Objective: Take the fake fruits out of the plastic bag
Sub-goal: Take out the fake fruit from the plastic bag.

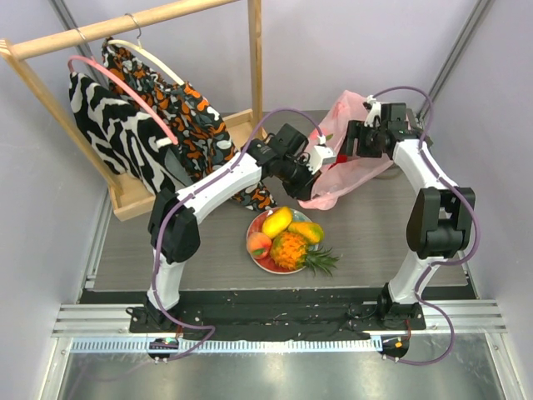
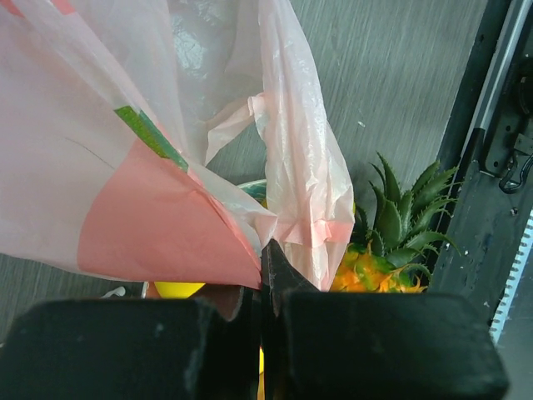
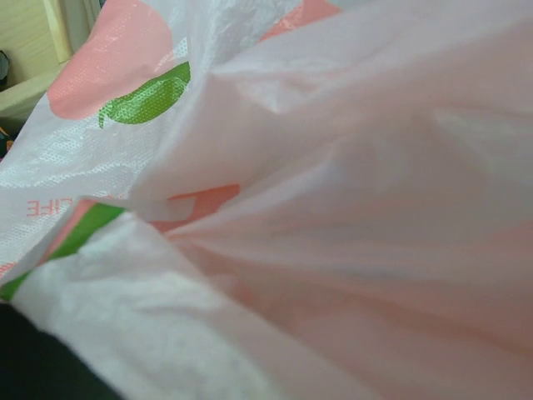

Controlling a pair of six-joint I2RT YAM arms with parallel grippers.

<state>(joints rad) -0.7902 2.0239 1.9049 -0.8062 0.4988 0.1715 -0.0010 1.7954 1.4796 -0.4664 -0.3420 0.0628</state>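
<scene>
The pink plastic bag (image 1: 350, 162) hangs stretched between my two grippers above the table's back middle. My left gripper (image 1: 315, 185) is shut on the bag's lower edge; in the left wrist view its jaws (image 2: 265, 250) pinch the film (image 2: 166, 125). My right gripper (image 1: 348, 146) is at the bag's upper part; the film (image 3: 333, 208) fills the right wrist view, gathered in tight folds that hide the fingers. The fake fruits lie on the plate: pineapple (image 1: 293, 250) (image 2: 391, 242), yellow mango (image 1: 276, 222) (image 2: 179, 289), peach (image 1: 259, 243) and a yellow-orange papaya (image 1: 307, 231).
The round red-and-teal plate (image 1: 263, 263) sits front of centre, just below the bag. A wooden clothes rack (image 1: 133, 200) with a zebra-print garment (image 1: 108, 125) and an orange patterned one (image 1: 179, 108) stands at the back left.
</scene>
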